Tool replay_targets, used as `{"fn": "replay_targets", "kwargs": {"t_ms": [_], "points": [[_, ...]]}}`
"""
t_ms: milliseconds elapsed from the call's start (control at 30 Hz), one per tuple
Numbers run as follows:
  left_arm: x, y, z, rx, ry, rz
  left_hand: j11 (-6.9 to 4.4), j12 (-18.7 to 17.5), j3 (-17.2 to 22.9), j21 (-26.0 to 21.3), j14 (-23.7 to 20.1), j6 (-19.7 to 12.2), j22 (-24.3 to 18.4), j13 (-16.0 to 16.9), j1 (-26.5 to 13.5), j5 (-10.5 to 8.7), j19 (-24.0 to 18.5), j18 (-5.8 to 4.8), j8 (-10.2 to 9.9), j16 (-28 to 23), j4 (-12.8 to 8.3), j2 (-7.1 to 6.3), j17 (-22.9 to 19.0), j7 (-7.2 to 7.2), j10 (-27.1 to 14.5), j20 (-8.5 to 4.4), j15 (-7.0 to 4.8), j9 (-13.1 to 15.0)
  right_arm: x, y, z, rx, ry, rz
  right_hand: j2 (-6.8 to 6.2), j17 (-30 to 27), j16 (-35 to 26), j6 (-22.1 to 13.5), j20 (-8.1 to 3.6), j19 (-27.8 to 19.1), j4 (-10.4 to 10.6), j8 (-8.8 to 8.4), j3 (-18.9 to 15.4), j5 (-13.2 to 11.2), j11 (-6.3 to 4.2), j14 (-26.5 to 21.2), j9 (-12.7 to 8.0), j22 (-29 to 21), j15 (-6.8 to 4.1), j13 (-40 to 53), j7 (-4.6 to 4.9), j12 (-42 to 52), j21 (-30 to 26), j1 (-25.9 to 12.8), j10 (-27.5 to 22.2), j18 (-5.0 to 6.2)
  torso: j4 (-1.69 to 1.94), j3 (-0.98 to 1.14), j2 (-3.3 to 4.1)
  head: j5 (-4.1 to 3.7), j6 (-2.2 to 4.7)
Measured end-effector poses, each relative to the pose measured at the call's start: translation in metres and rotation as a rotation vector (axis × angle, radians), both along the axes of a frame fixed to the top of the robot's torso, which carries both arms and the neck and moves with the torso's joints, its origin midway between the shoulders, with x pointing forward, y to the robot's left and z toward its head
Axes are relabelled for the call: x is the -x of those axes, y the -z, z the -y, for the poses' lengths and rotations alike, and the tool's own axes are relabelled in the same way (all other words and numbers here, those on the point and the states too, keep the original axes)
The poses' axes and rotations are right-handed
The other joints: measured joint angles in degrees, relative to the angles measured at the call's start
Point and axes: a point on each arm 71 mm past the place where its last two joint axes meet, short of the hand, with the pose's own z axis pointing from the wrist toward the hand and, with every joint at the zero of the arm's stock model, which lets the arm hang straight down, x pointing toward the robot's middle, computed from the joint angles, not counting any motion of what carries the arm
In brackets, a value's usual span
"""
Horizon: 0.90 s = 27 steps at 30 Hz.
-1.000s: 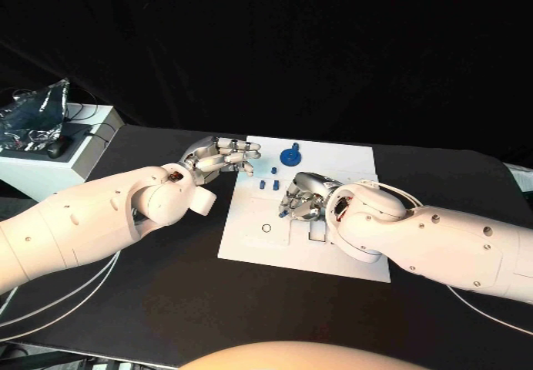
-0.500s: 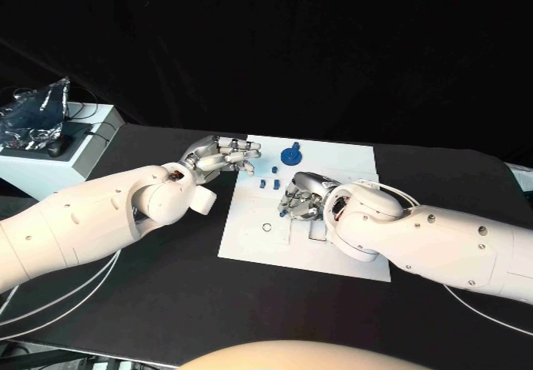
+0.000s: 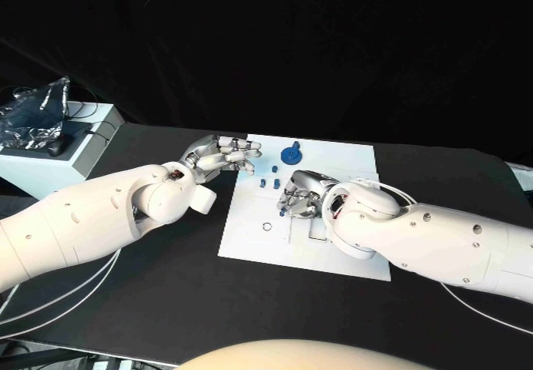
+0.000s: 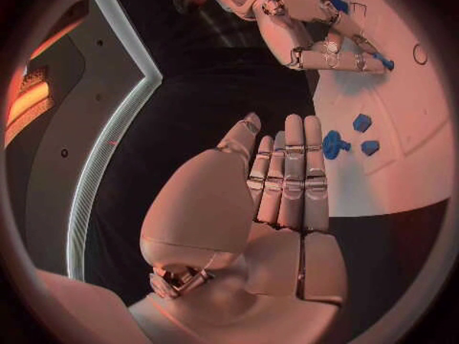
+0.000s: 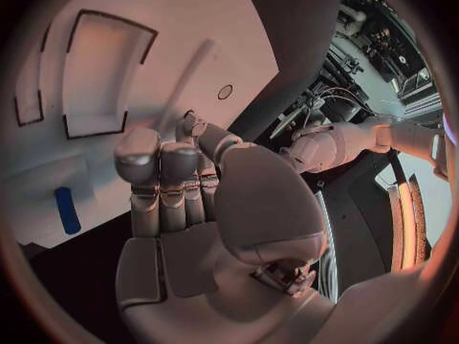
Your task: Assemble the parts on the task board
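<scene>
Lying on task board (image 3: 344, 162): blue parts (image 3: 268, 183) | right robot hand (image 3: 302, 194) over board

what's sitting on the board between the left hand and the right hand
In the head view, three small blue parts lie on the task board between the left hand and the right hand.

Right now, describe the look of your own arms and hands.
Both arms are smooth, rounded white shells with small dark screw dots and thin white cables trailing beneath. The left hand and right hand are silver metal, many-fingered, with segmented fingers.
</scene>
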Motion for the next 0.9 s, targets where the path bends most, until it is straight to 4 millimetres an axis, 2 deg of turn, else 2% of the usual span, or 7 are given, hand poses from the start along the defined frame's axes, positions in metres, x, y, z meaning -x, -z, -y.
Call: {"fn": "replay_targets", "kwargs": {"t_ms": [100,200,333,567,767,800,900], "points": [[0.0001,0.0000,0.0000,0.000,0.001,-0.001,0.00,0.0,0.0,0.0,0.0,0.0,0.0,0.0,0.0,0.00,0.0,0.00,0.0,0.0,0.0,0.00,0.0,0.00,0.0,0.00,0.00,0.0,0.0010,0.0034,-0.0006,0.001,-0.007,-0.003,-0.61,-0.2,0.0,-0.2,0.00,0.0,0.2,0.00,-2.0,4.0,0.34,0.0,0.0,0.0,0.00,0.0,0.17,0.0,-0.3,-0.7,-0.3,-0.06,0.00,0.00,-0.01,0.05,-0.08],[0.0002,0.0001,-0.0001,-0.001,0.001,-0.002,0.00,0.0,0.0,0.0,0.0,0.0,0.0,0.0,0.0,0.00,0.1,0.00,0.0,0.0,0.0,0.00,0.0,0.00,0.0,0.11,0.00,0.0,0.0013,0.0035,-0.0010,-0.003,-0.016,-0.001,-0.61,-0.3,-0.1,-0.7,0.00,0.0,0.4,0.00,-4.0,6.0,0.61,0.0,-0.6,0.0,0.01,0.0,0.70,0.1,-1.0,-0.7,-1.0,-0.27,0.01,0.01,-0.01,0.07,-0.12],[0.0002,0.0002,-0.0004,-0.001,0.001,-0.003,0.00,0.0,0.0,0.0,0.0,0.0,0.0,0.0,0.0,0.00,0.2,0.00,0.0,0.0,0.0,0.00,0.0,0.00,0.0,0.21,0.00,0.0,0.0020,0.0043,-0.0005,-0.005,-0.026,0.001,-0.61,-0.5,-0.3,-1.0,0.10,-0.1,0.4,-0.01,-6.0,6.9,0.67,-0.1,-1.4,0.0,0.12,-0.1,0.58,0.1,-1.6,-0.7,-1.4,0.48,0.01,0.00,-0.02,0.04,-0.14],[0.0003,0.0002,-0.0002,-0.001,0.003,-0.004,0.00,0.0,0.0,0.0,0.0,0.0,0.0,0.0,0.0,0.00,0.2,0.00,0.0,0.0,0.0,0.00,0.0,0.00,0.0,0.21,0.00,0.0,0.0046,0.0051,0.0024,-0.006,-0.039,0.010,-1.57,-0.6,-0.6,-1.2,0.40,0.0,0.1,-0.23,-6.7,7.7,1.04,-0.2,-2.1,0.0,0.21,-0.1,0.56,0.1,-3.3,-0.9,-2.7,0.56,-0.01,-0.03,-0.05,-0.06,-0.23],[0.0003,0.0004,-0.0001,-0.002,0.004,-0.005,0.22,0.0,-0.3,-0.2,0.0,0.0,0.0,0.0,0.0,0.00,0.2,0.00,0.0,0.0,0.0,0.00,0.0,0.00,-0.2,0.21,0.00,0.0,0.0078,0.0068,0.0036,-0.010,-0.049,0.024,-3.75,-1.6,-2.9,-7.1,1.04,0.2,-0.1,0.05,-7.5,7.9,2.95,-1.8,-2.9,0.0,1.50,-0.2,1.35,0.3,-15.9,-1.3,-10.7,1.15,-0.03,0.00,-0.08,-0.19,-0.07],[0.0003,0.0004,0.0000,-0.002,0.005,-0.006,0.22,0.0,-0.3,-0.2,0.0,0.0,0.0,0.0,0.0,0.00,0.2,-0.01,0.0,0.0,0.0,0.00,0.0,0.00,-0.2,0.21,0.00,0.0,0.0085,0.0070,0.0038,-0.012,-0.051,0.027,-4.14,-2.1,-3.6,-9.1,1.54,0.1,-0.1,0.05,-8.3,7.9,3.19,-1.9,-2.9,-0.3,1.63,-0.1,1.28,0.5,-19.8,-0.9,-12.7,2.33,-0.03,0.01,-0.08,-0.20,-0.02],[0.0003,0.0005,0.0001,-0.002,0.006,-0.006,0.22,0.0,-0.3,-0.2,0.0,0.0,0.0,0.0,0.0,0.00,0.2,0.00,0.0,0.0,0.0,0.00,0.0,0.00,-0.2,0.21,0.00,0.0,0.0100,0.0073,0.0047,-0.018,-0.053,0.037,-4.58,-3.2,-4.8,-12.6,2.17,0.3,0.3,0.05,-11.6,7.9,4.30,-1.6,-2.9,-3.1,2.33,-0.1,0.40,0.5,-26.2,0.2,-16.6,2.40,-0.03,0.01,-0.08,-0.31,0.05]]}}
